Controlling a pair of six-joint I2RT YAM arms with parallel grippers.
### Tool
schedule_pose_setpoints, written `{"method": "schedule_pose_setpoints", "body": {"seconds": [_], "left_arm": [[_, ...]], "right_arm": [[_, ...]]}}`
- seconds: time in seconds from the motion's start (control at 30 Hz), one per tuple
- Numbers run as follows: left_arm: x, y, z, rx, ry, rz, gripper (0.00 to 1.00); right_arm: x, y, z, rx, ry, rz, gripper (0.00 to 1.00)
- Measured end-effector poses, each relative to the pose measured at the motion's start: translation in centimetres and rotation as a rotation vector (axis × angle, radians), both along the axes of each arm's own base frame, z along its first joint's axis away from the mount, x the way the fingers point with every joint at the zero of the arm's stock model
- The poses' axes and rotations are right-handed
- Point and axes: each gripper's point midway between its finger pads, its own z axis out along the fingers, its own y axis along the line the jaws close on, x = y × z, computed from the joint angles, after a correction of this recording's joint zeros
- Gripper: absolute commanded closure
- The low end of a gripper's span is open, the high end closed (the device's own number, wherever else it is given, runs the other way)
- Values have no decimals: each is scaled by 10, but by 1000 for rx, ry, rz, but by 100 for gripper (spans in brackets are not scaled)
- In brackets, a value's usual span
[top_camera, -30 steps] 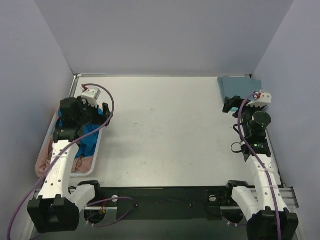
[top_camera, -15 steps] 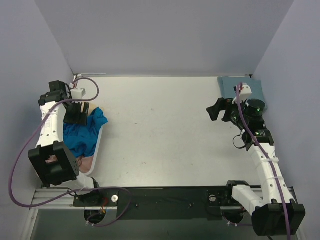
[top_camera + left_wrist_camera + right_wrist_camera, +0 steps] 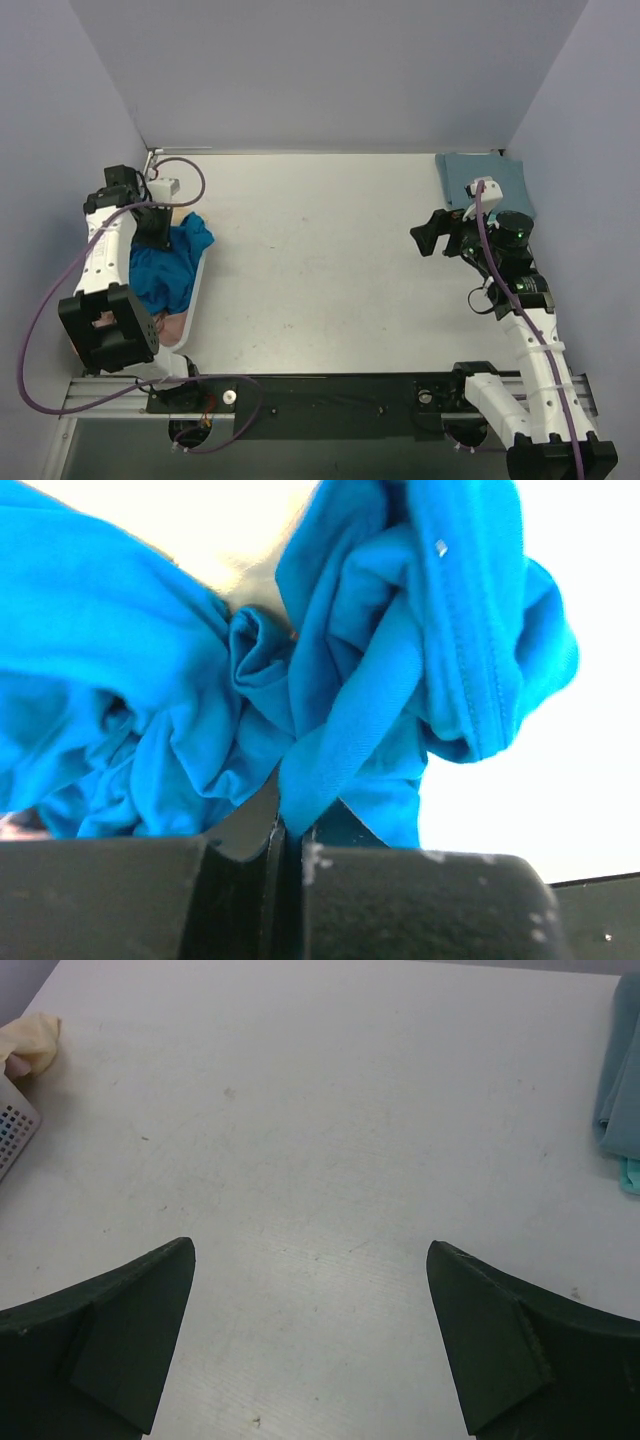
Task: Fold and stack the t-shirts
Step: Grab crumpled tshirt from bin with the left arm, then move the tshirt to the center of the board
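From above, the left arm (image 3: 105, 235) is reaching over a white basket (image 3: 199, 285) at the left edge of the table (image 3: 320, 250). The left fingers (image 3: 155, 228) are pressing down into the bright blue t-shirt (image 3: 165, 265), which is lying crumpled in the basket, 1 fold spilling over its right rim. A bit of dusty pink t-shirt (image 3: 176, 325) is showing at the basket's near end. The dull teal t-shirt (image 3: 488, 180) is lying folded flat in the far right corner. The right fingers (image 3: 430, 235) are hanging just near and left of it, pointing left, apart from any cloth.

In the left wrist view, the left fingers (image 3: 240, 855) are closing together on a pinch of the bright blue t-shirt (image 3: 150, 710), which is bunching in thick folds in front of them. A pale yellowish patch (image 3: 225, 530) is showing behind the blue cloth.

In the right wrist view, the 2 right fingers (image 3: 120, 1340) are standing wide apart, holding nothing, over bare table (image 3: 320, 1110). The teal t-shirt's (image 3: 620, 1080) edge is lying at the right. A pale yellow-orange t-shirt (image 3: 30, 1042) is peeking in at the far left, beside a corner of the perforated basket (image 3: 12, 1125).
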Motion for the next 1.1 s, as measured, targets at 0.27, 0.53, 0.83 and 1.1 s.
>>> {"method": "schedule_pose_setpoints", "body": {"seconds": [0.27,0.53,0.83,1.1], "left_arm": [[14,-31,189,-15,-560,-115,100],[-62,-135,393,-292,-1102,-472,100],[-66,-239,383,-676,-902,-694,100],[-8,-366,251,-656,-473,-792,100]], "right_arm": [[-11,0,7,11,-13,-4,5],[-4,16,31,77,-20,43,5],[-1,22,59,134,-39,57,5],[13,9,64,118,51,-47,7]]}}
